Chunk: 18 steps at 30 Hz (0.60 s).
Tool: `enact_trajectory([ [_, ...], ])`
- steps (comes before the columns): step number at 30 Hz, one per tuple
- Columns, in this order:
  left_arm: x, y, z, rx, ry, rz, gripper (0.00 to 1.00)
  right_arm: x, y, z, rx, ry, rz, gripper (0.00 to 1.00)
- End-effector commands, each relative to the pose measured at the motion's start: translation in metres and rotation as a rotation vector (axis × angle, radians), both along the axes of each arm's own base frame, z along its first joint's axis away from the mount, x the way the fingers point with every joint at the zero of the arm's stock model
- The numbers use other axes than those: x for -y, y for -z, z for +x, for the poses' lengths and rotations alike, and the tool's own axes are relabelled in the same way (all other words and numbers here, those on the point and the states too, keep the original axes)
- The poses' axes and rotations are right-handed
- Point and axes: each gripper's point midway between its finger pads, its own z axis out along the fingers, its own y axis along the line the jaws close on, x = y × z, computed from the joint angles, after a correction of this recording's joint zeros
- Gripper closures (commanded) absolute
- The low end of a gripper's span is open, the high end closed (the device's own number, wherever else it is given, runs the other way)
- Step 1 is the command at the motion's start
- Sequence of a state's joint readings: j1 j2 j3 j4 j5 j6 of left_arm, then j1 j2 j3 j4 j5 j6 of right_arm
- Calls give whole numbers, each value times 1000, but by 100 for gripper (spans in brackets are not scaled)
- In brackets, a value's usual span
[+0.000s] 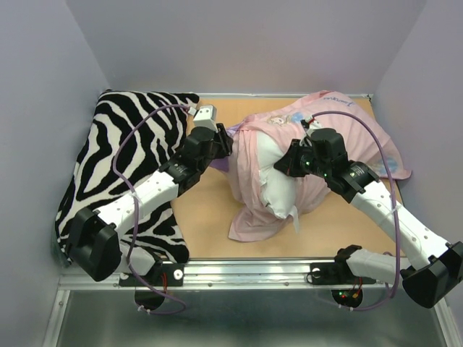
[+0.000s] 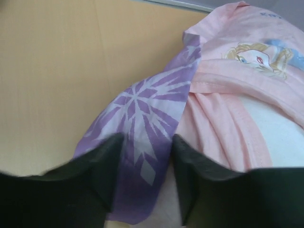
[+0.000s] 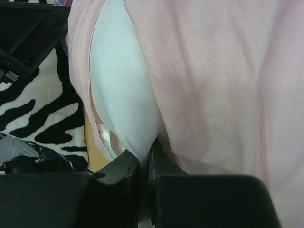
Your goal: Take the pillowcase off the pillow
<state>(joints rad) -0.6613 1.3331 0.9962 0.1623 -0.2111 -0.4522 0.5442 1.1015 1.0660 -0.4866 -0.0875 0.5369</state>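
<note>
The pillowcase (image 1: 340,123) lies pale pink, bunched over the white pillow (image 1: 278,184) in the middle of the table. A purple snowflake flap (image 2: 142,104) of it lies between the open fingers of my left gripper (image 2: 146,142), which sits at the case's left edge (image 1: 223,144). The princess print (image 2: 259,57) shows on the pink side. My right gripper (image 3: 143,156) is shut on the pillow's white cover (image 3: 118,85), just beside the pink case (image 3: 213,71). In the top view it (image 1: 287,165) sits at the exposed pillow end. A small tag (image 3: 104,137) hangs there.
A zebra-striped cushion (image 1: 123,144) fills the table's left side, close to the left arm, and shows in the right wrist view (image 3: 42,114). Bare wooden tabletop (image 1: 202,210) lies between cushion and pillow. Purple walls close in three sides; a metal rail (image 1: 253,271) runs along the front.
</note>
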Motion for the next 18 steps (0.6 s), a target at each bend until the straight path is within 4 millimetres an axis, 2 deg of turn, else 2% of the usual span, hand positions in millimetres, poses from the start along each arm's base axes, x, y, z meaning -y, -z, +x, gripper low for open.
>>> enact_trajectory([
  [1, -12, -13, 7, 15, -76, 42, 67, 1, -69, 15, 179, 32, 88, 99],
  [2, -18, -10, 11, 8, -116, 58, 76, 2, -72, 14, 183, 33, 90, 99],
  [3, -23, -8, 13, -13, -148, 76, 100, 3, -78, 14, 196, 38, 96, 99],
  [6, -44, 3, 23, -51, -276, 74, 100, 12, -94, 13, 229, 78, 99, 99],
  [9, -62, 17, 30, -82, -357, 49, 100, 32, -124, 12, 295, 163, 96, 99],
  [10, -77, 26, 34, -106, -409, 27, 100, 42, -144, 11, 339, 207, 103, 99],
  [12, -88, 43, 34, -143, -444, -3, 100, 55, -160, 8, 370, 255, 90, 99],
  [13, -99, 46, 38, -151, -472, -22, 100, 60, -179, 5, 402, 271, 103, 99],
  [18, -118, 67, 45, -180, -523, -63, 100, 88, -210, -4, 462, 363, 77, 99],
])
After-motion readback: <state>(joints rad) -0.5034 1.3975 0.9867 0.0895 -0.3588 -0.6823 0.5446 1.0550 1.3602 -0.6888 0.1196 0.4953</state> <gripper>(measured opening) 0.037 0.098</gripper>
